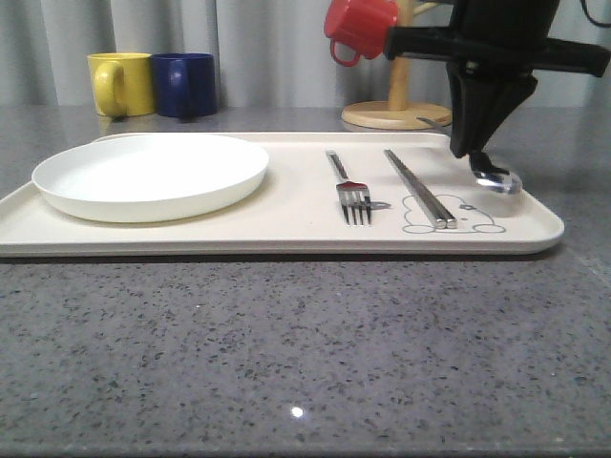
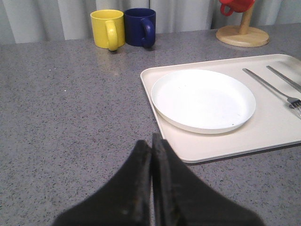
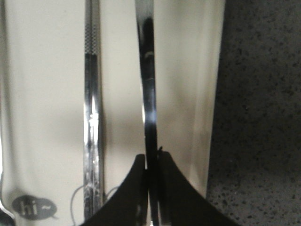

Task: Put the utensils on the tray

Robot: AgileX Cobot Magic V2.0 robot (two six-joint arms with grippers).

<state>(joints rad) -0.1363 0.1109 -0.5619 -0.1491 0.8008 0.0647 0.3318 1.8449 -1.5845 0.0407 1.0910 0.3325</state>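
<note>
On the right side of the tray (image 1: 286,205), beside the chopsticks (image 1: 418,186), the right gripper (image 1: 480,157) is pinched closed on the spoon (image 1: 496,178) handle, its long axis parallel to them; the left gripper (image 2: 152,155), closed and empty, sits well apart.

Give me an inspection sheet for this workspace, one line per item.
Surface: grey speckled table.
Job's things: fork and chopsticks lie side by side on the cream tray; spoon at the tray's right end, its handle clamped.
Clutter: white plate on the tray; yellow mug and blue mug behind it; red mug hanging on a wooden mug stand.
Grippers: right gripper shut on the spoon handle; left gripper shut, empty, over bare table.
Cables: a thin black one beside the right gripper.
Surroundings: grey curtain.
</note>
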